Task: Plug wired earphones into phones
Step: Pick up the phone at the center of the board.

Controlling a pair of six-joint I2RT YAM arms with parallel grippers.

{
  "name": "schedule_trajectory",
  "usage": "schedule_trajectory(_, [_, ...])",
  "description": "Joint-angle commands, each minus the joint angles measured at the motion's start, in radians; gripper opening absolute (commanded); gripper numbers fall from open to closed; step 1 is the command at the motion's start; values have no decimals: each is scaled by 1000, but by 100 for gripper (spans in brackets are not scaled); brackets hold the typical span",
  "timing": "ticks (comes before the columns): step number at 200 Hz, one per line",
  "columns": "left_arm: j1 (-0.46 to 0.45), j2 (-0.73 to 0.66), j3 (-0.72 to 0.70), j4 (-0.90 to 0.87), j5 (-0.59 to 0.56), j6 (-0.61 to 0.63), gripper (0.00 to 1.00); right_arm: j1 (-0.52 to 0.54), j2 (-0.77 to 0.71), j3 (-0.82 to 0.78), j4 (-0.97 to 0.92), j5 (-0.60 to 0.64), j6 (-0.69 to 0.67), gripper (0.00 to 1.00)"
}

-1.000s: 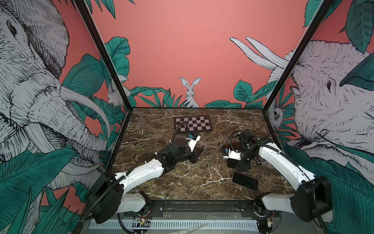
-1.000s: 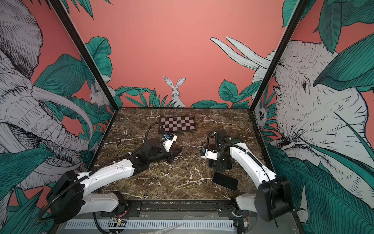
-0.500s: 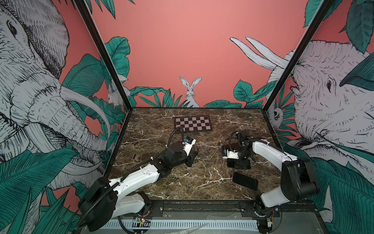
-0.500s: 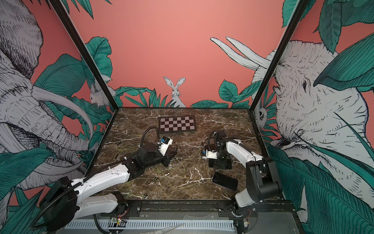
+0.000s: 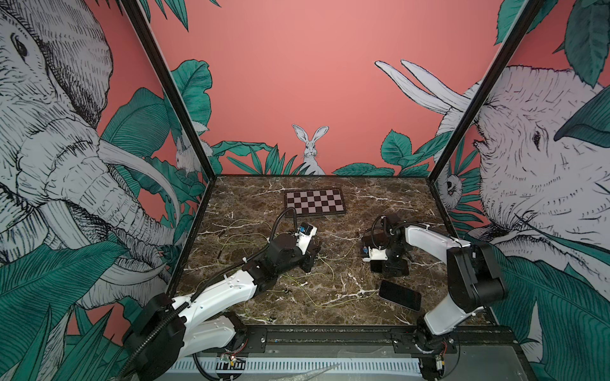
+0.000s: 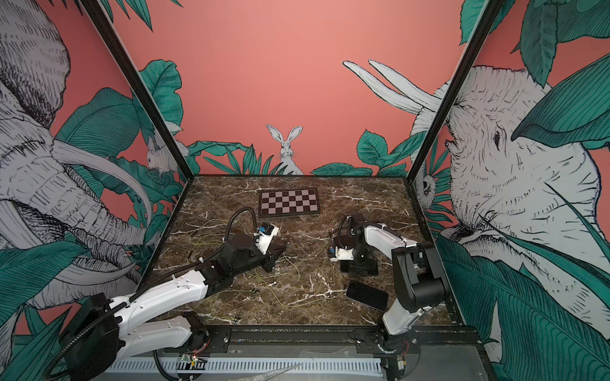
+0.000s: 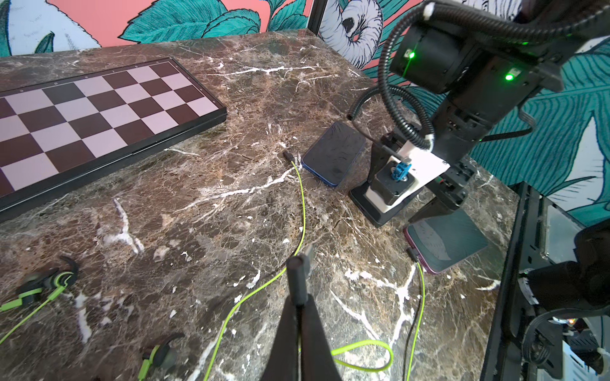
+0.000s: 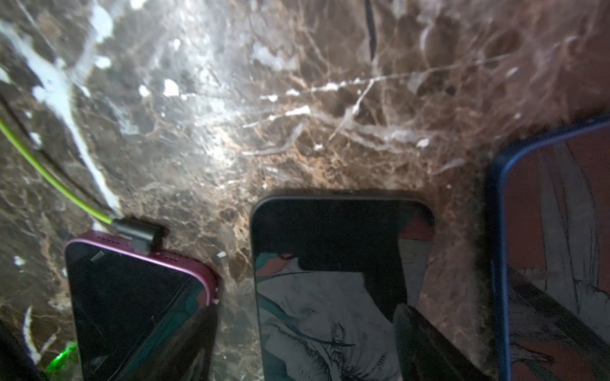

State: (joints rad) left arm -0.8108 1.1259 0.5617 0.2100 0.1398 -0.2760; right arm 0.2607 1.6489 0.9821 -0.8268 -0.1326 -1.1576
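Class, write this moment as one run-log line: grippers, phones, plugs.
left gripper shut on plug | right gripper open over middle phone | purple phone plugged in

Both top views sit high at the near edge, staring down at the whole table [image 5: 363, 204], nearly identical. Left wrist camera skims low toward the checkerboard [image 7: 99, 115]; right wrist camera hovers close over phones [image 8: 330, 250], which both wrist views share.

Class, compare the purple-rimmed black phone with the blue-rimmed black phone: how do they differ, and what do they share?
Rim colour: the purple-rimmed black phone is edged magenta, the blue-rimmed black phone dark blue. State: a dark angled earphone plug sits in the purple phone's end; a second plug lies loose beside the blue phone, not inserted. Both lie flat, dark screens up, on the brown marble table.
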Motion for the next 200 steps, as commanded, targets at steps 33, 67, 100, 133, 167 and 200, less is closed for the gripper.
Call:
schedule_trajectory(33, [4,-12,-24,2,-6,7,0,-7,41,30,-15,18,-14,89])
schedule_trajectory(67, [5,-10,-24,2,-6,11,0,-8,32,7,24,30,10,93])
schedule_trajectory(100, [4,-4,-22,6,-9,12,0,-9,33,-25,53,60,11,92])
schedule_trajectory(133, [4,13,-15,20,-6,-6,0,-9,33,-65,97,94,7,88])
schedule_trajectory(167, [4,33,-11,28,10,-20,0,-8,17,-91,92,89,-4,81])
schedule_trajectory(200, [5,30,-9,14,3,-17,0,-8,37,-81,55,87,-23,71])
